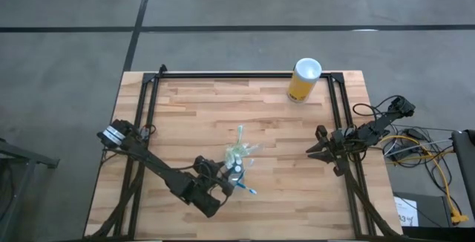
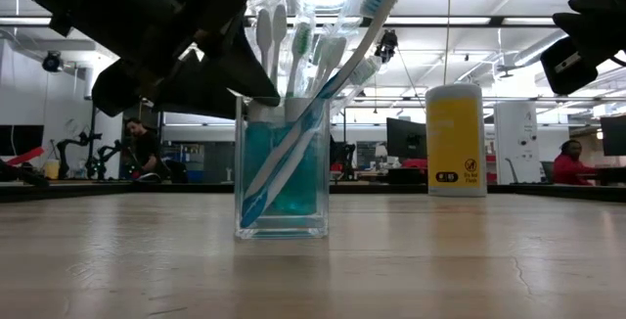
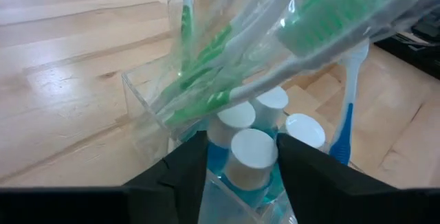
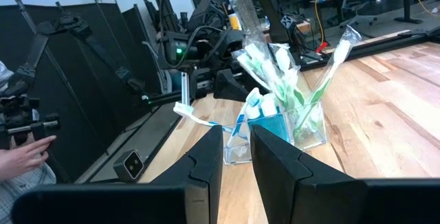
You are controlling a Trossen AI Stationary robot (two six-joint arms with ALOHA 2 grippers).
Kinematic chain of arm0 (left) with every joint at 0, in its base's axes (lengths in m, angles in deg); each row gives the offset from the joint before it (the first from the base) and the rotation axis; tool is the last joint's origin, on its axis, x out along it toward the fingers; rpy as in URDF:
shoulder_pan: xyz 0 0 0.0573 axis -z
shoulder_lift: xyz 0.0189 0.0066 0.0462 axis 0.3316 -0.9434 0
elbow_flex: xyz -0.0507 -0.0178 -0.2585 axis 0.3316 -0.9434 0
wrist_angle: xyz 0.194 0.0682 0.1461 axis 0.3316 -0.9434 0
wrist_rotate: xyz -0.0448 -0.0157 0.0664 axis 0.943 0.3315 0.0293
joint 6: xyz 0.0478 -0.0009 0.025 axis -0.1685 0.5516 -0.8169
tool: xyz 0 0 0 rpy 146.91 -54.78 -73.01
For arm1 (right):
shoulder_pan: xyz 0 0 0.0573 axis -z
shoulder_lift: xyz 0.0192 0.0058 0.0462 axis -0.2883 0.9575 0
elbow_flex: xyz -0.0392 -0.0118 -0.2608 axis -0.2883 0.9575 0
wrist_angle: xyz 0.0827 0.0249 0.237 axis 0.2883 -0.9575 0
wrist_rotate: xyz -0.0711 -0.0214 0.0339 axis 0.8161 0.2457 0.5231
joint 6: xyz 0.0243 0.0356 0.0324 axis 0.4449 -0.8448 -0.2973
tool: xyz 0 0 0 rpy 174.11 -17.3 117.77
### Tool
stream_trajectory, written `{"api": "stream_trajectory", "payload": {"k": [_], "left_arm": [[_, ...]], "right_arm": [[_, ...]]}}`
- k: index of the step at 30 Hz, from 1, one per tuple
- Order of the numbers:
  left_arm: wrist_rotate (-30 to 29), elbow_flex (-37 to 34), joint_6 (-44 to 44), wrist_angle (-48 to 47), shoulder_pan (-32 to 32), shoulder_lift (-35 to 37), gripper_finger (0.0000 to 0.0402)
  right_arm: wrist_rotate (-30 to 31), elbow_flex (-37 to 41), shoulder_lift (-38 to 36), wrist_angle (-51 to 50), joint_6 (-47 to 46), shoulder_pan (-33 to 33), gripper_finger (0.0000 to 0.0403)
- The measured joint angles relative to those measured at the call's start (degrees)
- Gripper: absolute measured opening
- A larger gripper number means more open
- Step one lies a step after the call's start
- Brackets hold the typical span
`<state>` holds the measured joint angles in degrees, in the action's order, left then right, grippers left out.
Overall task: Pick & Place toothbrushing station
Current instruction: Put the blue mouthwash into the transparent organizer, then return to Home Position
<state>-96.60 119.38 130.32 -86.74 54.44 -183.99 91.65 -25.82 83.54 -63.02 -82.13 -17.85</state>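
Clear, see-through plastic cup (image 2: 282, 177) showing teal tubes (image 2: 284, 167) with round white caps (image 3: 252, 148) inside, while white toothbrushes with green markings (image 3: 206, 86) in glossy transparent wrapping and a bare white toothbrush with a blue handle section (image 2: 279, 167) are leaning out of it. The tabletop (image 1: 245, 116) is showing pale, light-brown wood planks with darker grain streaks inside a black frame. The tall cylinder (image 2: 456, 140) is appearing yellow with a white top and small black marks near its base; the left gripper (image 3: 237, 172) and right gripper (image 4: 237, 159) are both dark, near black.
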Motion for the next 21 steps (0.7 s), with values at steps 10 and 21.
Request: {"api": "stream_trajectory", "payload": {"k": [10,21], "left_arm": [[-2.01,0.24,-4.31,0.00,0.51,2.41,0.0196],[-4.22,-0.11,-10.36,-0.05,1.02,7.84,0.0197]], "right_arm": [[0.00,0.00,0.00,0.00,0.00,0.00,0.0075],[0.00,0.00,0.00,0.00,0.00,0.00,0.0075]]}}
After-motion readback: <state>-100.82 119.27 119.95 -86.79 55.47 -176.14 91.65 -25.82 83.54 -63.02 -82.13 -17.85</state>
